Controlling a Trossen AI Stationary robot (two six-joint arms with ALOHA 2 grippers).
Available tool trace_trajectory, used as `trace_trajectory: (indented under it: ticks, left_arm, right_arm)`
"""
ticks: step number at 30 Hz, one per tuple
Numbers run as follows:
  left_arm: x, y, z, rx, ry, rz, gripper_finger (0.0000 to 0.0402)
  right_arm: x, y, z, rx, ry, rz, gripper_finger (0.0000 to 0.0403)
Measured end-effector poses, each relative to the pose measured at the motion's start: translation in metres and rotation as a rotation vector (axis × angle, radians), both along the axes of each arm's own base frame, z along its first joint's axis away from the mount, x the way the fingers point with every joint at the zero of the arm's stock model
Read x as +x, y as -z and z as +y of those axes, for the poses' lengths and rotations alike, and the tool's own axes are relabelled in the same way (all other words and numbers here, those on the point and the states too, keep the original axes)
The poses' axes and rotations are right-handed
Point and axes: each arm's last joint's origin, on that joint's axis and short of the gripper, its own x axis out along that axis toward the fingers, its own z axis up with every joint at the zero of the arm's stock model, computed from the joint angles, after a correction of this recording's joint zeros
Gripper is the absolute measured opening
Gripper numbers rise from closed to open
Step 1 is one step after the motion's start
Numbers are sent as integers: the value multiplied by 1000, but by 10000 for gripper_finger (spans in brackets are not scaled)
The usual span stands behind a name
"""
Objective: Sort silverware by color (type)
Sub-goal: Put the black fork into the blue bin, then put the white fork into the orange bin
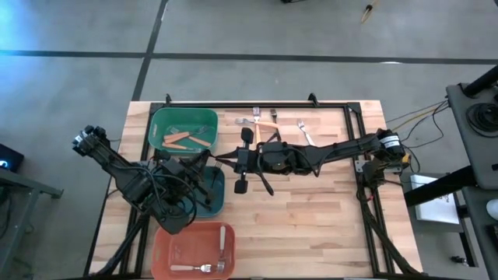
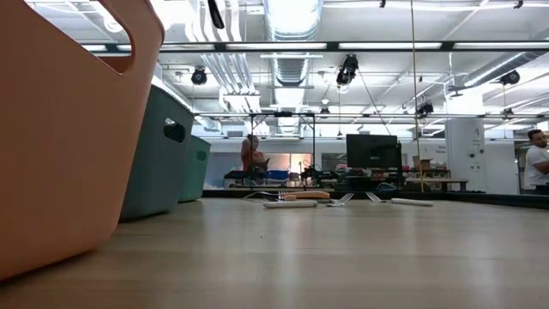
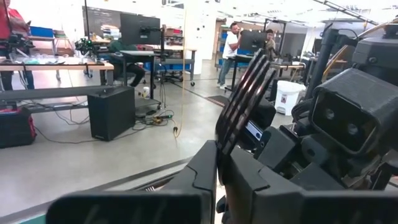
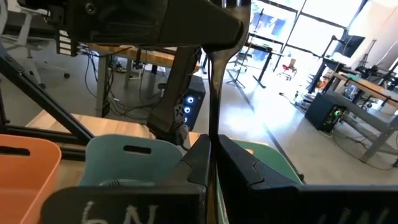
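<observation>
A black fork [image 3: 247, 87] hangs in the air between my two grippers, above the table's middle left. My left gripper [image 3: 219, 163] comes from the left [image 1: 208, 163] and is shut on it. My right gripper [image 4: 213, 146] reaches in from the right [image 1: 233, 161] and is shut on the same fork [image 4: 213, 93]. More silverware lies on the far part of the table [image 1: 268, 123]. The green bin [image 1: 159, 128] holds orange-handled forks. The salmon bin [image 1: 167, 249] holds white-handled forks. The teal bin [image 1: 214, 204] is mostly hidden under my left arm. My left gripper pinches the black fork just below its tines [image 3: 222, 148] between its two fingers, coming level from the table's left. The tines stick out free past the fingers. The fork is lifted clear of the table. My right gripper pinches the fork's thin handle [image 4: 212, 132] between its two fingers, coming level from the table's right. The handle runs on from the fingers to the left gripper's fingers [image 4: 186, 28]. The fork is clear of the table.
The three bins stand in a row along the table's left side [image 2: 159, 154]. Loose forks lie near the far edge [image 2: 292, 203]. Bare wood [image 1: 311, 218] spreads over the table's near right. People stand in the room beyond.
</observation>
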Motion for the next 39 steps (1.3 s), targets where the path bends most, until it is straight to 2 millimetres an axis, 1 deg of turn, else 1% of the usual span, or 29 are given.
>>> trace_trajectory:
  ticks: [3, 6, 10, 12, 15, 17, 19, 23, 25, 29, 31, 34, 36, 39]
  left_arm:
    - [0, 0, 0, 7, 1, 10, 2]
    - [-3, -3, 2, 25, -2, 28, 1]
    - [-10, -10, 7, 24, 19, 52, 0]
    - [-15, -11, 9, -13, 84, 100, 0]
    - [-19, -4, 10, -127, 214, 211, 0]
    - [-22, 6, 10, -214, 265, 309, 0]
    - [-27, 19, 12, -296, 268, 421, 0]
    - [-41, 48, 19, -399, 170, 686, 0]
    - [-47, 61, 22, -434, 123, 776, 0]
    - [-49, 81, 21, -535, 108, 826, 0]
    - [-48, 85, 19, -581, 125, 841, 5]
    - [-47, 87, 16, -621, 137, 863, 26]
    - [-46, 84, 15, -632, 146, 853, 45]
    - [-43, 73, 14, -646, 165, 813, 77]
  right_arm:
    - [0, 0, 0, 13, 1, 7, 27]
    - [-4, -1, 0, 30, -1, 29, 53]
    - [-15, -8, -2, 46, 3, 85, 94]
    - [-24, -9, -3, 69, 11, 150, 112]
    - [-42, -12, -6, 135, 40, 264, 127]
    - [-52, -11, -9, 182, 72, 339, 131]
    - [-61, -7, -12, 210, 99, 422, 129]
    - [-69, 8, -18, 220, 153, 587, 119]
    - [-69, 15, -22, 233, 183, 645, 112]
    - [-69, 30, -28, 242, 227, 752, 102]
    - [-71, 32, -32, 241, 242, 779, 100]
    - [-74, 34, -41, 221, 258, 825, 104]
    - [-76, 36, -49, 213, 275, 855, 109]
    - [-80, 39, -62, 211, 280, 910, 117]
